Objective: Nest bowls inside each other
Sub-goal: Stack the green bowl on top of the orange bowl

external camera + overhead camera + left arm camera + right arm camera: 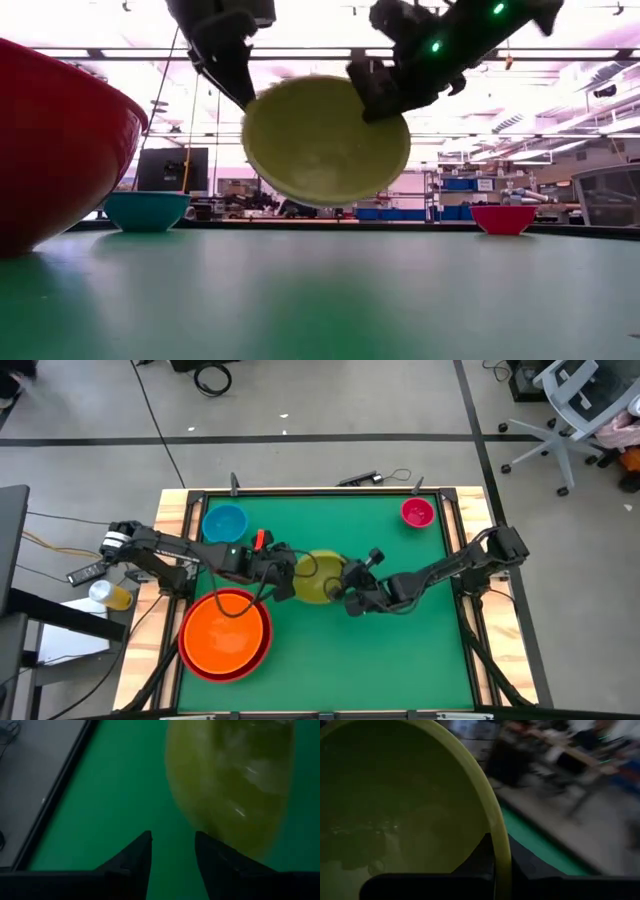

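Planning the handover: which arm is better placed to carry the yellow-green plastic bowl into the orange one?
Right. The right gripper already pinches the lifted yellow-green plastic bowl by its rim; the left gripper stands open beside it, holding nothing, though nearer the orange bowl.

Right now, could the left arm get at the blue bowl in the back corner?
Probably yes. The blue bowl sits alone near the table's back left corner, close beside the left arm, with nothing over it. The left gripper stands open and empty next to the yellow-green bowl, which the right gripper holds.
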Controlling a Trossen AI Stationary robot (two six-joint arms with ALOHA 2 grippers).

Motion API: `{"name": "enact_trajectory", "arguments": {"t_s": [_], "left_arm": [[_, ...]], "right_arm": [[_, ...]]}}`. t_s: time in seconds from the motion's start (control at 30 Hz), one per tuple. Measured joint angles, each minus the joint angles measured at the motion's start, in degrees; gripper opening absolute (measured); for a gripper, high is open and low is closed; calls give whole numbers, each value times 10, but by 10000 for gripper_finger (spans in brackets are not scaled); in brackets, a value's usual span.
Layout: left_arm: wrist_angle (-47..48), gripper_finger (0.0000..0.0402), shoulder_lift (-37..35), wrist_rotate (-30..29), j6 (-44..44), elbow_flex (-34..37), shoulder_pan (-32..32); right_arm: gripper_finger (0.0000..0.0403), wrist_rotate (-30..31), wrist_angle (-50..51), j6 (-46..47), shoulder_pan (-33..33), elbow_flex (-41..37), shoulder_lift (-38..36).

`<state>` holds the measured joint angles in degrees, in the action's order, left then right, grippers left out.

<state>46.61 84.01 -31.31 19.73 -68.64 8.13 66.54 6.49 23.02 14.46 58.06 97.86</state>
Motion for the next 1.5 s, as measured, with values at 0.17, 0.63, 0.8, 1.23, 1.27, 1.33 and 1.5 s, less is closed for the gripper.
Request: {"name": "enact_trajectory", "arguments": {"t_s": [0.17,0.63,0.8,1.23,1.27,1.33,1.5], "left_arm": [[-4,156,0,0,-1,0,-18],[-124,285,0,-2,-105,0,-78],[-126,239,0,6,-105,0,-96],[-116,15,0,1,-118,0,-102],[-114,14,0,1,-118,0,-102],[-97,12,0,-3,-113,0,-102],[-54,11,-1,3,-93,-3,-102]], "right_arm": [[20,50,9,-43,-44,0,0],[24,-16,-48,-87,-49,0,0],[26,-16,-66,-144,-42,0,0],[91,-75,-101,-174,-36,1,-1],[104,-72,-95,-177,-36,1,-3],[130,-48,-74,-180,-35,1,-10],[189,-23,-22,-165,-30,1,-57]]}}
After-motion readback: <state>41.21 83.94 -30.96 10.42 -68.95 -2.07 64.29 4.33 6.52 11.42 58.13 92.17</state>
